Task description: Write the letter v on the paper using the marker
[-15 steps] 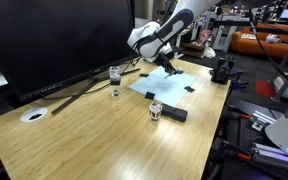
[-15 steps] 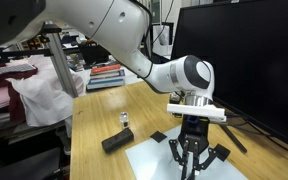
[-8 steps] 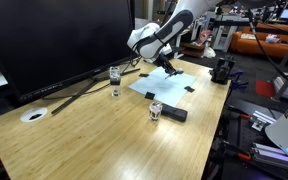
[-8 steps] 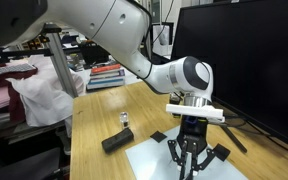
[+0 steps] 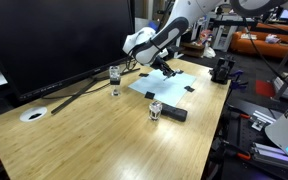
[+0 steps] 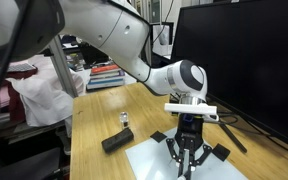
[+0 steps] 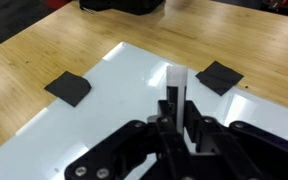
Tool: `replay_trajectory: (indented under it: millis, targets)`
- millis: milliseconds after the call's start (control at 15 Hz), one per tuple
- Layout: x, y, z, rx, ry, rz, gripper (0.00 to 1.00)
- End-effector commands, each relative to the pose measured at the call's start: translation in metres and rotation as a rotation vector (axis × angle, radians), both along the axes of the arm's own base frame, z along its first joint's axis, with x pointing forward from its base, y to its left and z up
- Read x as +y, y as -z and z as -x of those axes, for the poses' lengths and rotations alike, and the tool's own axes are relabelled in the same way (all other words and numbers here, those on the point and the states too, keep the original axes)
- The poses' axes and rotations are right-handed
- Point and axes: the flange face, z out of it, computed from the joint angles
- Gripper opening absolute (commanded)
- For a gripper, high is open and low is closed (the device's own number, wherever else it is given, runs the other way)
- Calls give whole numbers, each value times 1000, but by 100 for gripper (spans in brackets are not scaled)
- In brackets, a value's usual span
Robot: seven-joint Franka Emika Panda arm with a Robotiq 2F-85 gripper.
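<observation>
The white paper [image 5: 172, 82] lies on the wooden table with black tape strips at its corners; it also shows in an exterior view [image 6: 159, 162] and fills the lower part of the wrist view [image 7: 114, 100]. My gripper [image 7: 176, 118] is shut on the marker [image 7: 175, 88], a thin dark stick with a pale tip pointing down at the sheet. In both exterior views the gripper [image 5: 162, 66] [image 6: 187, 162] hangs at a slant over the paper, with the tip at or just above its surface. I see no ink mark on the sheet.
A black oblong block [image 5: 172, 113] and a small clear object [image 5: 155, 110] lie near the paper's near side. A glass [image 5: 115, 76] stands by the monitor base. A round white disc [image 5: 32, 115] lies far off. Cables run along the table's back edge.
The gripper with the marker has shifted slightly along the paper toward the monitor; the marker stays gripped.
</observation>
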Motion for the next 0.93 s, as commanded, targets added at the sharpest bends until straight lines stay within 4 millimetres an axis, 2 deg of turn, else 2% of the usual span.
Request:
replay_trajectory:
  millis: [0, 333, 867]
  targets:
    - [8, 5, -12, 13, -26, 56, 5]
    - [16, 10, -20, 19, -55, 80, 5]
    - [18, 19, -16, 82, -41, 102, 5]
